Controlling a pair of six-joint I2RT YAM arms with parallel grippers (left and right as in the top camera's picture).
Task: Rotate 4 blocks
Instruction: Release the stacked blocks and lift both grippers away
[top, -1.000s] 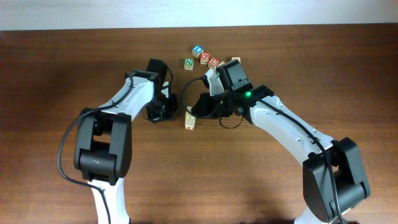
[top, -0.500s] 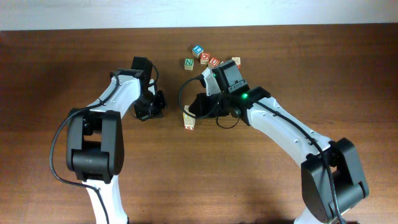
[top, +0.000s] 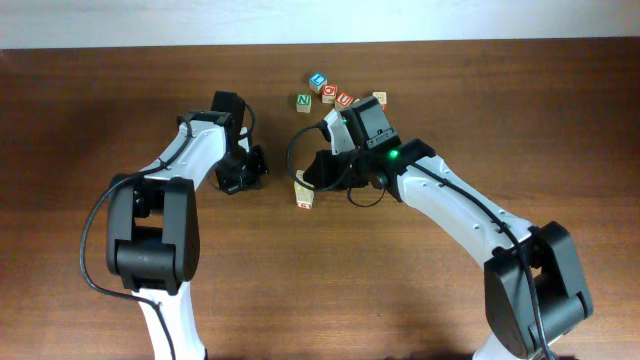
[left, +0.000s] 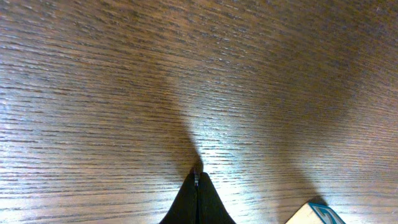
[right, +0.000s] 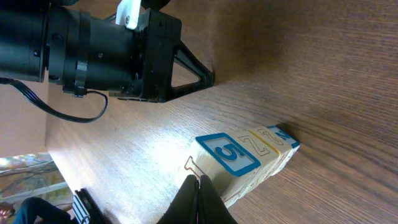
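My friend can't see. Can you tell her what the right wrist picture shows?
The right gripper, shut, points at the top of a stack of blocks standing on the wooden table; the nearest block shows a blue-framed 5. The left gripper, black, sits behind.

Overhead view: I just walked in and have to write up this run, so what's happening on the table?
The right gripper, shut and holding nothing, has its tips at the top of a short stack of pale picture blocks, as if to nudge it. The left gripper, also shut and empty, is low over the bare table to the side of that stack. A cluster of letter cubes lies further back, with neither arm on it.
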